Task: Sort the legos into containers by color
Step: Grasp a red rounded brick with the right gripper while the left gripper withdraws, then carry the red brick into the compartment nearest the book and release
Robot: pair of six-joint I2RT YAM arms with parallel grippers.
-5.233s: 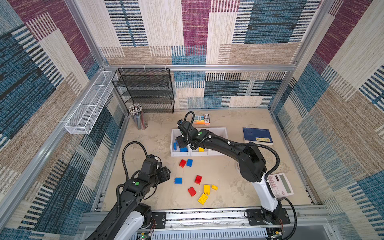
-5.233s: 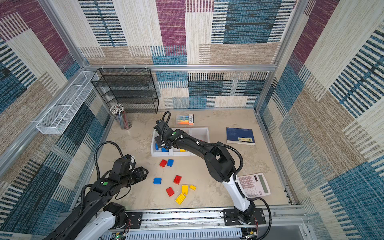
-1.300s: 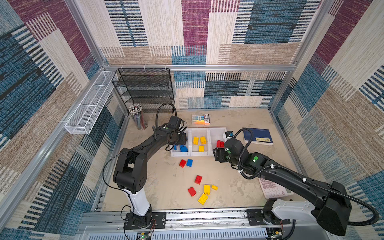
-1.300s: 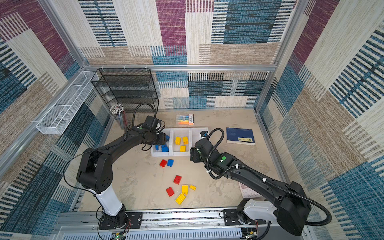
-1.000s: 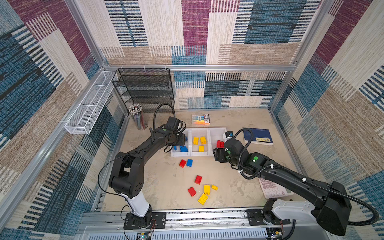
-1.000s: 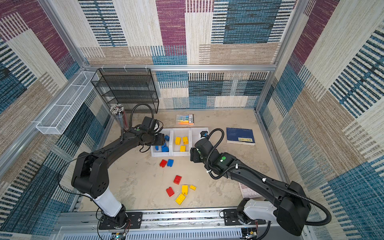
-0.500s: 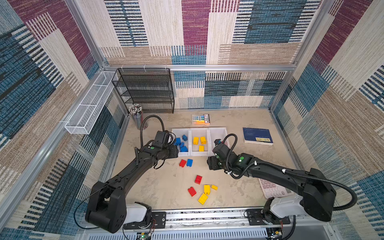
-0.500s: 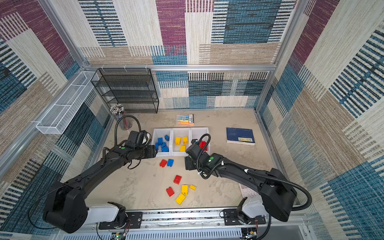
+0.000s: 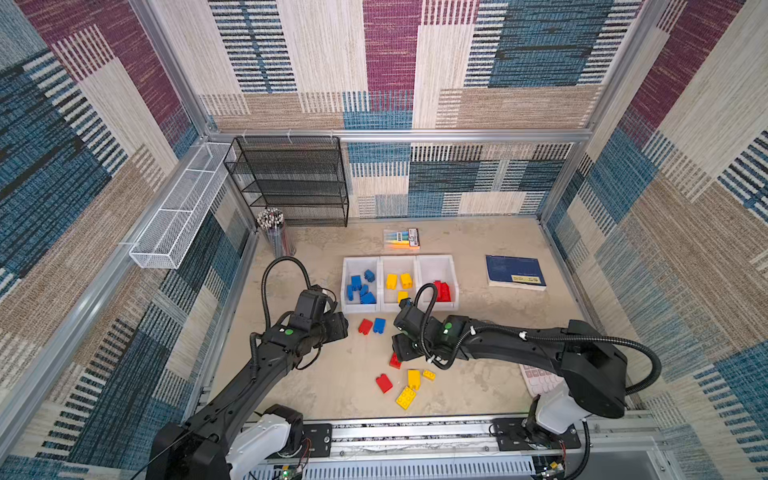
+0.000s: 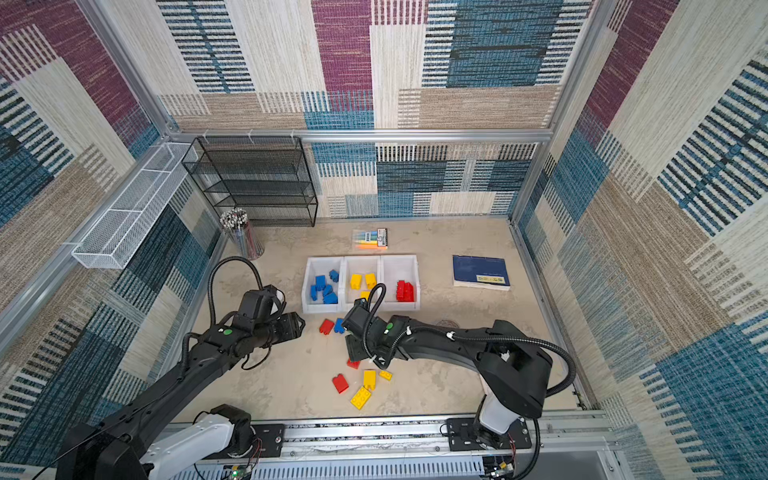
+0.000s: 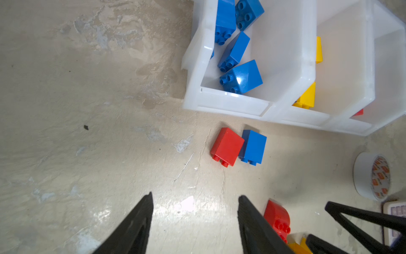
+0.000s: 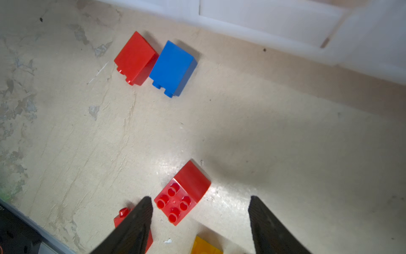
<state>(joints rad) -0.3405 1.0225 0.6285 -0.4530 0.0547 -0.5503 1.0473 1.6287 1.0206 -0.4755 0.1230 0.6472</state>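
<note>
We see both grippers parted and empty: the left gripper [image 11: 194, 211] above bare tabletop [image 11: 87, 132], the right gripper [image 12: 200, 211] flanking a rounded red brick [image 12: 182, 193]. It lies on its side, studs away from the containers [image 9: 360, 308], like the touching square red brick [image 11: 227, 146] and blue brick [image 11: 252, 147]. These hold blue, yellow, red, left to right.

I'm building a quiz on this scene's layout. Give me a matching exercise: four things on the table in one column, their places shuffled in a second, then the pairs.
Things:
1. blue book
2. pack of highlighters
3. cup of pens
4. loose blue brick

Places:
A. beside a red brick, in front of the bins
B. next to the black rack
C. right of the bins in both top views
D. just behind the bins

Pairs: 1-C, 2-D, 3-B, 4-A
</note>
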